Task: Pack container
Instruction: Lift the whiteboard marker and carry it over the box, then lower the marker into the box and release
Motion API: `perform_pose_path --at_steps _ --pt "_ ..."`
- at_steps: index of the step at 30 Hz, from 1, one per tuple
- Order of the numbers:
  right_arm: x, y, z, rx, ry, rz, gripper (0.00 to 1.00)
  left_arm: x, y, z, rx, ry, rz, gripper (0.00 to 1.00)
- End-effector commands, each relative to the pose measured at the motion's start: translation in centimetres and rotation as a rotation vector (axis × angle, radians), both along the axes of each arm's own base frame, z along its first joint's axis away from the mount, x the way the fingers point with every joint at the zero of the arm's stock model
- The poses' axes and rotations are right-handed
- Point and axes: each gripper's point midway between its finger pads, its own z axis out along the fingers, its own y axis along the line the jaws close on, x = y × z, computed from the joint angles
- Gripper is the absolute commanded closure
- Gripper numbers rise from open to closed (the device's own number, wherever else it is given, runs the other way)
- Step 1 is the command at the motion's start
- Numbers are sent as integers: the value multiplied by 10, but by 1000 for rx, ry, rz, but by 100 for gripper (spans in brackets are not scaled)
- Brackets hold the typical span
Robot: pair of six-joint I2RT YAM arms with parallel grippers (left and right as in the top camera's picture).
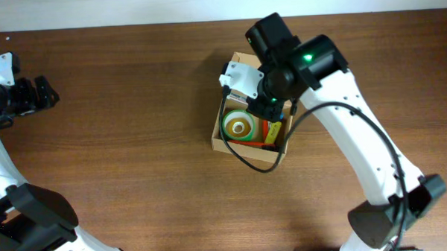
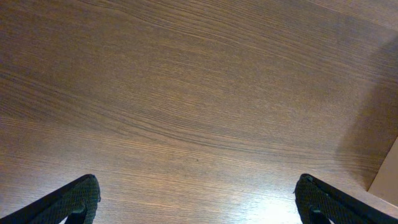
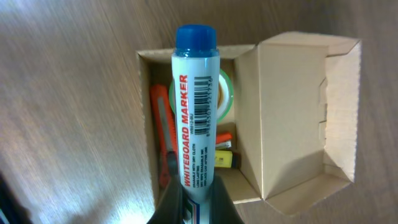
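One container lies below right gripper holding marker.

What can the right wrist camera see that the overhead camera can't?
Only the right wrist view clearly shows the whiteboard marker with its blue cap, gripped in the shut right tool; from overhead the arm hides part of it. Only the overhead view shows the left tool, far off near the table's left edge. Both show the open cardboard box on the wooden table, with a green tape roll and an orange cutter inside.
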Motion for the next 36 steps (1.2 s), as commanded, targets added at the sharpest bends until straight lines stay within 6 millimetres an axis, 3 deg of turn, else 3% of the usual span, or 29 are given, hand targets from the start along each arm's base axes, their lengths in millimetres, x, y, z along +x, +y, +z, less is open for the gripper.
perform_pose_path --at_steps 1,7,11,17,24,31,36 --pt "4 0 -19 -54 28 30 96 0 -2 0 -5 -5 -15 0" --pt "27 5 -35 -22 -6 -61 96 0 -2 0 -5 -5 -15 0" --pt "33 -4 -65 -34 23 -163 96 0 -2 0 -5 -5 -15 0" --pt "26 -8 -103 -50 72 -212 96 0 -2 0 -5 -5 -15 0" --pt "7 -6 -129 -40 155 -216 96 0 -2 0 -5 -5 -15 0" --pt "-21 2 -144 -34 256 -180 96 0 -2 0 -5 -5 -15 0" --pt "-29 10 -145 -39 262 -150 96 0 -2 0 -5 -5 -15 0"
